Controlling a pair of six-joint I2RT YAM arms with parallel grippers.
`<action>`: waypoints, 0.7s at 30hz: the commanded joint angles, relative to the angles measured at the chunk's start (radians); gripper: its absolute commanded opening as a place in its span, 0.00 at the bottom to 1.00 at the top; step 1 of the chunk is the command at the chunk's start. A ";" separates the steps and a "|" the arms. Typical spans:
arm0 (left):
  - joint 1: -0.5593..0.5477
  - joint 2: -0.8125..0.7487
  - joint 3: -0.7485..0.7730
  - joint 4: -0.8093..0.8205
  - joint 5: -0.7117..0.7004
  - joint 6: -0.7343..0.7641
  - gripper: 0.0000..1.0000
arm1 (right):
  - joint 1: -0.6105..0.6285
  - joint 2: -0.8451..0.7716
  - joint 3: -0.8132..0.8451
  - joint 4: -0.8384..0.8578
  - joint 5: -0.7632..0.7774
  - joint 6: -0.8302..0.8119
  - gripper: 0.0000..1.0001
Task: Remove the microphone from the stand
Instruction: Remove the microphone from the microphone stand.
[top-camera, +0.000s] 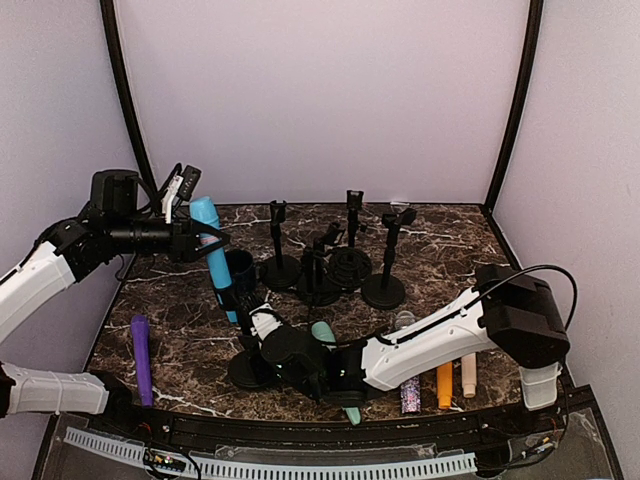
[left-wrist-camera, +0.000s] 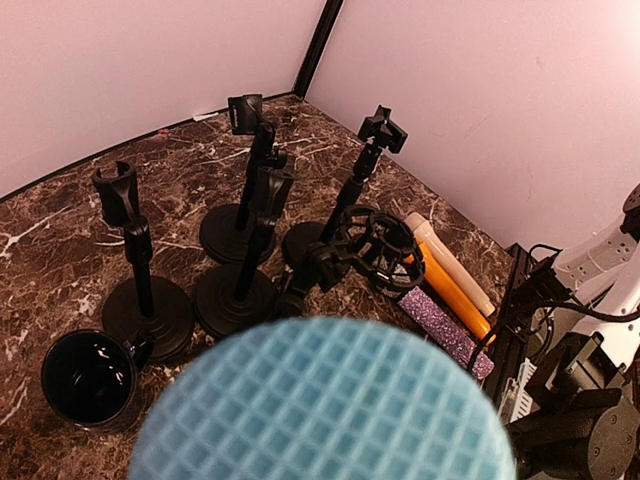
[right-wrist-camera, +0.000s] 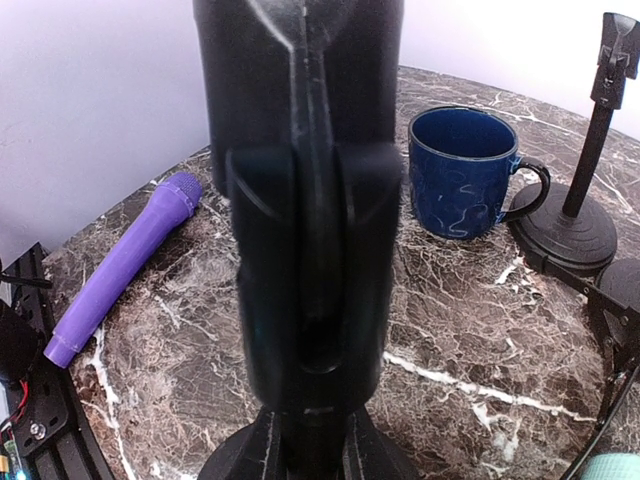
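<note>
The light blue microphone (top-camera: 212, 255) hangs tilted over the left part of the table, head up. My left gripper (top-camera: 192, 238) is shut on it just below the head. In the left wrist view its mesh head (left-wrist-camera: 320, 400) fills the bottom and hides the fingers. The lower end reaches the clip of a black stand (top-camera: 250, 368) at the front; I cannot tell if it sits in the clip. My right gripper (top-camera: 268, 345) is shut on that stand's post. The right wrist view shows the stand (right-wrist-camera: 305, 200) close up, with my right gripper (right-wrist-camera: 305, 445) just below its clip.
A purple microphone (top-camera: 140, 358) lies at the front left and a dark blue mug (top-camera: 240, 270) stands behind the held stand. Several empty black stands (top-camera: 320, 265) cluster mid-table. A teal microphone (top-camera: 335, 350) and orange, cream and glitter ones (top-camera: 444, 385) lie under the right arm.
</note>
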 joint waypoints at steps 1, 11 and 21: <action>0.040 -0.039 0.134 0.264 -0.030 0.000 0.00 | 0.026 0.070 -0.051 -0.221 -0.048 0.012 0.00; 0.047 -0.031 0.150 0.258 -0.023 0.006 0.00 | 0.026 0.071 -0.053 -0.221 -0.049 0.015 0.00; 0.053 -0.029 0.154 0.254 -0.018 0.009 0.00 | 0.026 0.076 -0.048 -0.224 -0.049 0.016 0.00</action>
